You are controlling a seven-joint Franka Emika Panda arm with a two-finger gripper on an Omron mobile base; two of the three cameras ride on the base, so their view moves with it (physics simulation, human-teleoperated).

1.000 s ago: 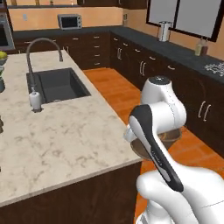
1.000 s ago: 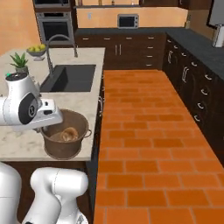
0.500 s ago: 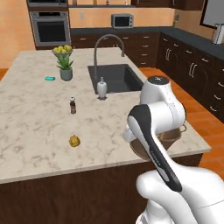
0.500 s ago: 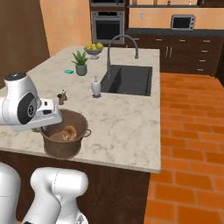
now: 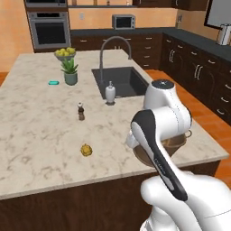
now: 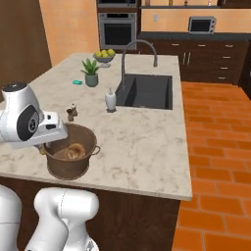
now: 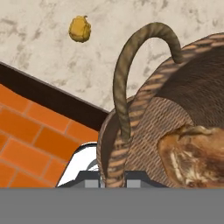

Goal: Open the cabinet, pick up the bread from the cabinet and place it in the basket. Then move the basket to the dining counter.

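The brown woven basket (image 6: 71,158) hangs at the near edge of the dining counter (image 6: 147,142), partly past the edge and over the orange floor. The golden-brown bread (image 6: 74,152) lies inside it. My gripper (image 6: 45,147) is shut on the basket's rim at its left side. In the hand view the gripper (image 7: 111,177) clamps the woven rim of the basket (image 7: 131,127) just below a looped handle, and the bread (image 7: 192,153) sits on the bottom. In the left base view my arm hides most of the basket (image 5: 178,140). The cabinet is out of view.
On the dining counter (image 5: 40,135) lie a small yellow-orange lump (image 5: 86,150), a pepper bottle (image 5: 80,111), a soap dispenser (image 5: 110,92), a potted plant (image 5: 70,72) and a fruit bowl (image 5: 65,53). The dark sink (image 5: 122,81) and faucet (image 5: 115,45) sit farther back.
Both base views have swung as the base drove, so the island now lies squarely ahead. The basket with the bread stays in my shut gripper.
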